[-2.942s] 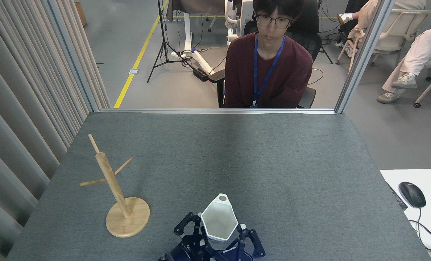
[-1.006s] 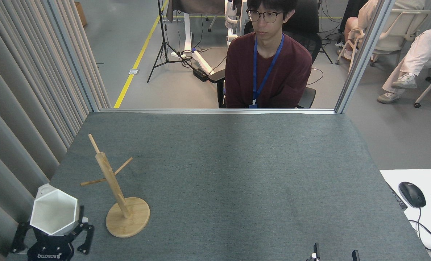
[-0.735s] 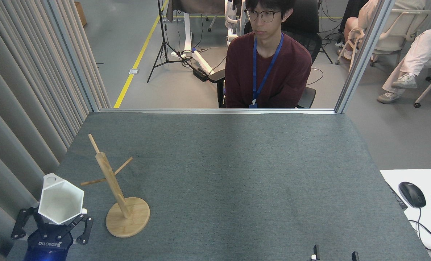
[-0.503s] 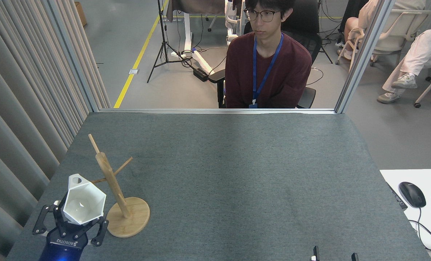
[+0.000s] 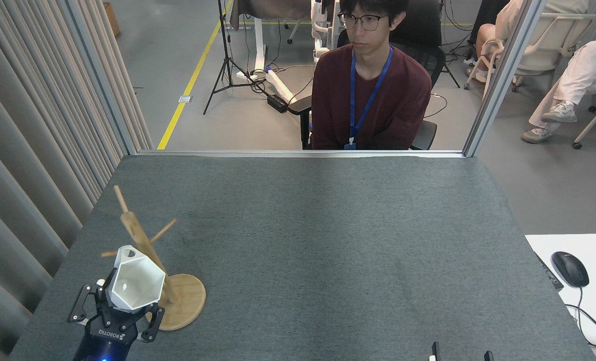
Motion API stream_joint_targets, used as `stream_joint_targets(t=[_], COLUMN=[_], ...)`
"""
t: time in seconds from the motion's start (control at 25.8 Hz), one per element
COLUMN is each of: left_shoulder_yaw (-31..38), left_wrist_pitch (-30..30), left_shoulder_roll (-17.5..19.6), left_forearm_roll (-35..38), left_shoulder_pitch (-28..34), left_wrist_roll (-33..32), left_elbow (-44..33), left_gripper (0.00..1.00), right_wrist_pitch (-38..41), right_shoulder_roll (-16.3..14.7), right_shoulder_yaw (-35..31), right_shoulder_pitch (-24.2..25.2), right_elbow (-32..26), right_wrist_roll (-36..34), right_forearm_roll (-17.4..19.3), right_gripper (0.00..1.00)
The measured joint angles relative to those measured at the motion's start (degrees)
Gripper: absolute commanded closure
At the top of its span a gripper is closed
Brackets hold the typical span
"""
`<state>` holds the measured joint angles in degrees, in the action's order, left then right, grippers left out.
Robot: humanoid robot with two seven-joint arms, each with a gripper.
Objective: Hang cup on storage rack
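Head view first and only: left tool [image 5: 120,308] is clamped on the cup [image 5: 135,284], its dark fingers [image 5: 153,321] hugging the white faceted body from below, mouth turned toward the camera and slightly up. Half a second ago the cup sat a little further left and clear of the wood; now it has been carried right and forward until its ring handle [image 5: 128,253] overlaps the left-pointing peg [image 5: 109,253] of the storage rack [image 5: 147,260]. Whether the peg has actually entered the hole cannot be told from this angle. The rack itself has shifted: its post leans further left than it did and the disc base [image 5: 187,306] appears nudged, which suggests the cup or tool is pressing against it. My judgement is that the hanging step is in its final approach, and that the push on the rack is a risk, since a light mug tree could tip or slide before the handle seats.

The cup's interior [image 5: 136,287] looks empty apart from a small bright spot on its inner wall, perhaps a reflection. Nothing hangs on the other pegs.

Right tool [image 5: 458,357] shows only as two dark tips at the bottom edge, standing apart with nothing between them. Across the grey surface [image 5: 328,240] a person [image 5: 370,95] sits watching, well apart from the rack.
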<state>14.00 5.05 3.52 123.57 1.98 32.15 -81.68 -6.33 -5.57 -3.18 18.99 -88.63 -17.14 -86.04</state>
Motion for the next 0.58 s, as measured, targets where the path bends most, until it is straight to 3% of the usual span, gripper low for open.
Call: stream_joint_targets(t=[0.58], left_shoulder_yaw=[4.54], left_wrist_pitch=[-0.11], left_shoulder_roll=[0.02], left_forearm_roll=[-1.46], left_shoulder_pitch=[1.29], left_wrist_roll=[0.04], left_elbow=[-2.89], left_gripper=[0.73], right_wrist_pitch=[0.0], right_shoulder_roll=[-0.12], right_shoulder_yaw=[0.09], right_shoulder_pitch=[-0.34], right_elbow=[0.04], right_wrist_roll=[-0.01], right_forearm_roll=[-1.18], right_gripper=[0.02])
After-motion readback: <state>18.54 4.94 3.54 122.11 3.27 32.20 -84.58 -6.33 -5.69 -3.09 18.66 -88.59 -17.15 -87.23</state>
